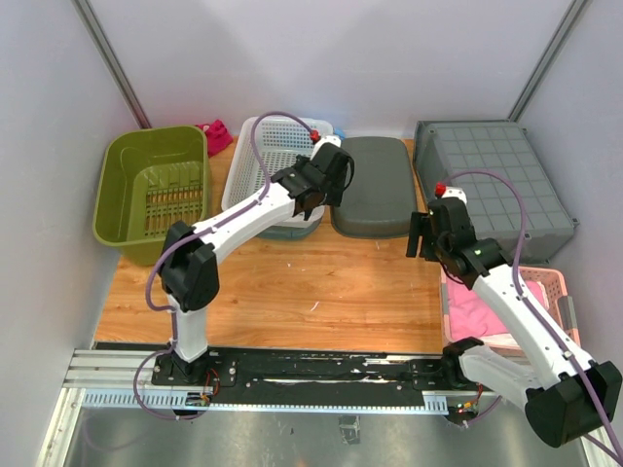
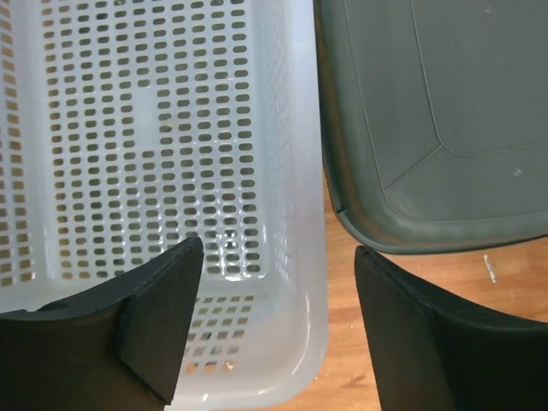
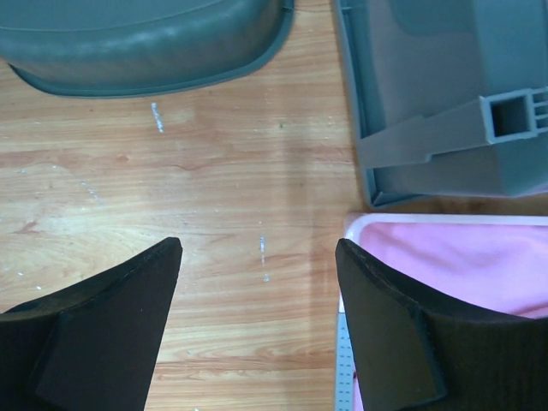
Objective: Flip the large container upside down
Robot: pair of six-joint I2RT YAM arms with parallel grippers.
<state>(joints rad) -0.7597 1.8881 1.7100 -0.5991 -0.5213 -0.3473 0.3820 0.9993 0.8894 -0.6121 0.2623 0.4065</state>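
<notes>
The large grey crate (image 1: 492,180) lies at the back right with its gridded bottom facing up; its rim and a leg show in the right wrist view (image 3: 445,86). My right gripper (image 1: 421,233) (image 3: 257,244) is open and empty, over bare wood just left of the crate's near corner. My left gripper (image 1: 336,180) (image 2: 278,248) is open and empty, over the near right corner of a white perforated basket (image 1: 268,146) (image 2: 154,128), beside a dark grey tub (image 1: 375,190) (image 2: 445,111) that lies bottom up.
The grey tub's near edge shows in the right wrist view (image 3: 145,43). A green basket (image 1: 122,185) stands tilted at the far left. A pink basket (image 1: 560,287) (image 3: 402,221) holding pink cloth (image 3: 462,265) sits at the right front. A red cloth (image 1: 214,136) lies at the back.
</notes>
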